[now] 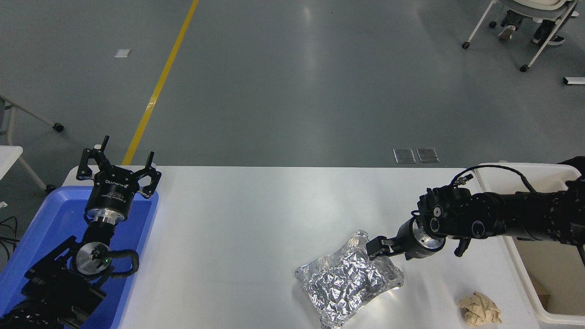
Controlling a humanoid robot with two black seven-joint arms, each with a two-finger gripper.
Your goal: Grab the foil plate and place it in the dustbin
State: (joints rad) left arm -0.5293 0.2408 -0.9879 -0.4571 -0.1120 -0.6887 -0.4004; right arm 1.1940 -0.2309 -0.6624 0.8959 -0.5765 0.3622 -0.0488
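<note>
The foil plate [347, 278] lies crumpled and shiny on the white table [256, 214], near its front edge, right of the middle. My right gripper [377, 247] comes in low from the right and sits at the plate's upper right rim, open, with its fingertips at the foil. I cannot tell whether they touch it. The cream-white dustbin [553, 274] stands at the table's right end, partly behind my right arm. My left gripper [118, 172] is open and parked at the lower left.
A small tan paper wad [480, 308] lies right of the plate, close to the dustbin's wall. A shallow blue tray [41, 228] sits at the left end under my left arm. A chair and a person's feet [525, 23] are far back right.
</note>
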